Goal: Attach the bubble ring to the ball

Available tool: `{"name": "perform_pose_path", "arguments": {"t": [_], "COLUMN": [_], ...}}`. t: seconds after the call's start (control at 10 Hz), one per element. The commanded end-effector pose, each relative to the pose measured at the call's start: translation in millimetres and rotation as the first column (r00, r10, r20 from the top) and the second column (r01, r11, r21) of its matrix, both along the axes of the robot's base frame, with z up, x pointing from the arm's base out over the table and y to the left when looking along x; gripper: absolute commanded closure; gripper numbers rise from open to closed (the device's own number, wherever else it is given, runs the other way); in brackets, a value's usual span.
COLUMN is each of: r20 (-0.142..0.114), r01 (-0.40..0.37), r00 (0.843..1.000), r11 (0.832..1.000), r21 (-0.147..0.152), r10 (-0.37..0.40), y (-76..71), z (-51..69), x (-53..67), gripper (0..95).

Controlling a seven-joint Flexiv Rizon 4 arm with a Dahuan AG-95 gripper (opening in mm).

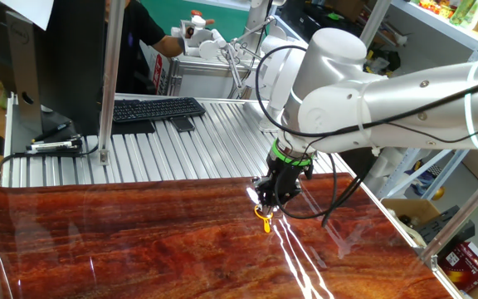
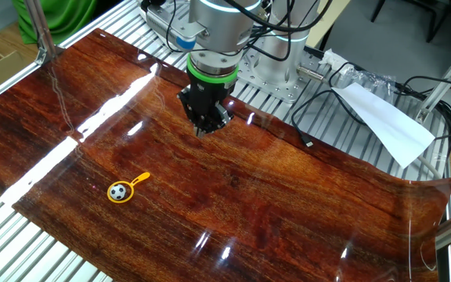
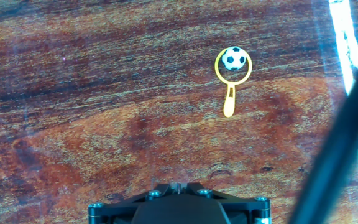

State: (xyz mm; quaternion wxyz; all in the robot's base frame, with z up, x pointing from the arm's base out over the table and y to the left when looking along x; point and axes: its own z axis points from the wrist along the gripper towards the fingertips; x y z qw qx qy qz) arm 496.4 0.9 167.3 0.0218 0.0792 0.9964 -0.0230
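The ring [image 3: 233,73] lies flat on the table [image 2: 288,196], its loop already around the ball [image 3: 234,58], handle pointing toward the gripper [image 2: 205,125], which hangs well apart from both and carries nothing; its fingers are closed. The ball seems only to sit loosely inside the loop, so a careless return could nudge it out or flick the light ring across the slick surface.

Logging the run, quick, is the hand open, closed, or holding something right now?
Hand: closed, holding nothing. The ring lies on the table around the ball, apart from it.
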Motion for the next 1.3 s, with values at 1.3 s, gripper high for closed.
{"name": "perform_pose_path", "arguments": {"t": [1.3], "r20": [0.005], "r01": [-0.044], "r00": [0.999], "r11": [0.999], "r21": [-0.003], "r10": [0.044], "y": [-34.3], "z": [-35.2], "x": [8.6], "gripper": [95.0]}}
